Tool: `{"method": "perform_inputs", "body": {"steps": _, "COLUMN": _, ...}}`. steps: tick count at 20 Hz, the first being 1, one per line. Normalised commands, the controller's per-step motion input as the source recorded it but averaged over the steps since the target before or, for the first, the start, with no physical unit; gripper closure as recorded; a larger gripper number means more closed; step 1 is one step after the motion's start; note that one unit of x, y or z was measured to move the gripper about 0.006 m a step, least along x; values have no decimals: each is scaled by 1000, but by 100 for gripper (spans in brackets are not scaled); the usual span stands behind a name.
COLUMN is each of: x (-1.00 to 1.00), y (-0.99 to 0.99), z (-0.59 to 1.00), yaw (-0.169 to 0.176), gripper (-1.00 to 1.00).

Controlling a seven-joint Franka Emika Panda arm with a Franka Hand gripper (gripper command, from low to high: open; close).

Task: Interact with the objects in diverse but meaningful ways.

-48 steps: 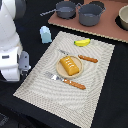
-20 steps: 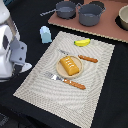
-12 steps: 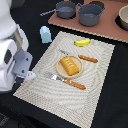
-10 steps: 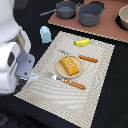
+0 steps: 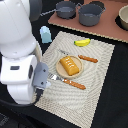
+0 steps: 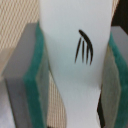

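Closest to the wrist camera, the gripper [image 6: 67,75] is clenching a white fish [image 6: 75,65] marked with dark gill lines; the green-padded fingers [image 6: 35,85] are pressing against both of its flanks, with woven placemat showing behind.

In the exterior view, the bulky white robot arm [image 5: 22,55] is filling the 9 o'clock side and hiding most of the fish from that camera. Just beyond it, on the beige placemat [image 5: 95,85], an orange-handled fork [image 5: 67,81] is lying at the centre. Next, an orange ridged bread block [image 5: 69,65] is sitting on a small round plate [image 5: 61,71], with an orange-handled knife [image 5: 86,58] just beside it toward 2 o'clock. Farther off, a yellow banana [image 5: 82,42] is resting near the mat's far edge. A pale blue cup [image 5: 45,34] is standing off the mat on the dark worktop [image 5: 120,95] at 11 o'clock. Farthest away, two grey pots [image 5: 80,11] are sitting on a brown board [image 5: 107,27] at 12 o'clock.
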Motion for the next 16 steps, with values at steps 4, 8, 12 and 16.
{"method": "perform_inputs", "body": {"steps": 4, "x": 1000, "y": -136, "z": 0, "yaw": 0, "gripper": 100}}
{"method": "perform_inputs", "body": {"steps": 8, "x": 1000, "y": -48, "z": -21, "yaw": 0, "gripper": -100}}
{"method": "perform_inputs", "body": {"steps": 12, "x": 797, "y": 21, "z": 86, "yaw": -25, "gripper": -100}}
{"method": "perform_inputs", "body": {"steps": 16, "x": 742, "y": 261, "z": 716, "yaw": -39, "gripper": -100}}
